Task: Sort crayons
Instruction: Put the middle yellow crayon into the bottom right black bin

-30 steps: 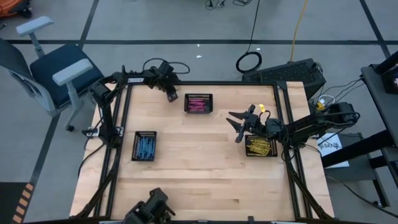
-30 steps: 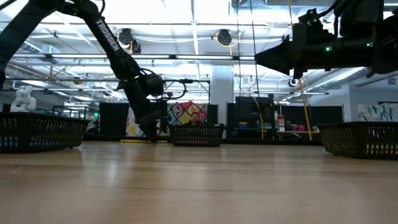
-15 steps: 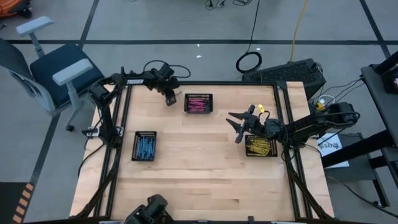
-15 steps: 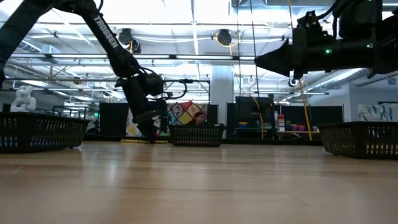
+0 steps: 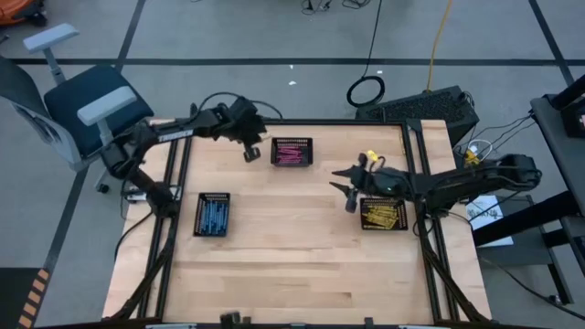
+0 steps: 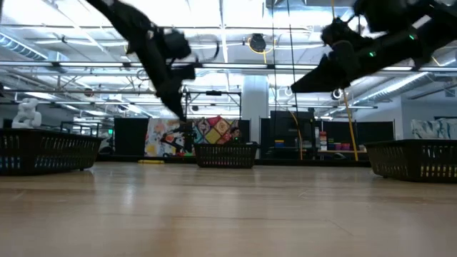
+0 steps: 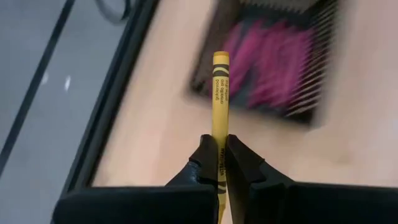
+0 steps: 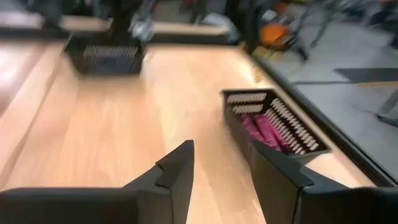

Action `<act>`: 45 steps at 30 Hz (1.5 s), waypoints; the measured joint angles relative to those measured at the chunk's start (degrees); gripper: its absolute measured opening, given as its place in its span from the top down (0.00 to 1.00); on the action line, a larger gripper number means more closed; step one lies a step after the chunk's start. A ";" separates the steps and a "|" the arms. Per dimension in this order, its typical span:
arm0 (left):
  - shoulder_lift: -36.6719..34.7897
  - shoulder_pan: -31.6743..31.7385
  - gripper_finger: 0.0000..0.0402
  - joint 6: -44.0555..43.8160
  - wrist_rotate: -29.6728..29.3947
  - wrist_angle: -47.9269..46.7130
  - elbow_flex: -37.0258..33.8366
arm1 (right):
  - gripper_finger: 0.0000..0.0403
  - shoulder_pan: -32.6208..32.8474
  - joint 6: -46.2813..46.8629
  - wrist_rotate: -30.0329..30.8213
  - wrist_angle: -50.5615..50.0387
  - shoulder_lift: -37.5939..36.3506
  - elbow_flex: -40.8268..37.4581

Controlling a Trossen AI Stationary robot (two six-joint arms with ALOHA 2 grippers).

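Left pincer now clamped on yellow crayon, lifted beside pink basket; right pincer wide, empty, near yellow basket; needs carrying across desk.

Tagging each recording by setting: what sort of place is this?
Probably a robotics lab in a large industrial hall: a framed wooden table, exposed ceiling trusses and lights, and cables on the grey floor.

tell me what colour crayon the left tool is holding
Yellow crayon, clearest in the left wrist view.
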 joint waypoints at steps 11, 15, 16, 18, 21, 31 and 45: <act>-1.41 -24.49 1.00 -6.18 -0.61 10.65 0.04 | 0.54 -1.88 -14.37 -7.71 -11.94 15.44 17.96; -1.41 -28.97 1.00 -6.20 -3.10 11.66 0.04 | 0.54 -1.86 -15.50 -7.68 -11.90 19.25 21.07; -1.39 -29.57 1.00 -6.28 -3.73 11.36 0.04 | 0.55 -1.84 -15.36 -7.69 -11.52 19.69 21.63; -1.39 -30.33 1.00 -6.40 -4.25 11.22 0.04 | 0.56 -1.76 -14.82 -7.72 -11.59 20.09 22.47; -1.39 -31.07 1.00 -6.36 -4.30 11.46 0.04 | 0.57 -1.74 -13.86 -7.80 -11.00 20.44 23.19; -1.39 -31.10 1.00 -6.36 -5.11 11.46 0.07 | 0.62 -1.60 -11.16 -15.13 -8.77 20.44 23.61; -1.39 -31.07 0.99 -6.41 -5.11 11.46 0.09 | 0.90 -1.62 -11.46 -14.85 -8.77 20.44 23.63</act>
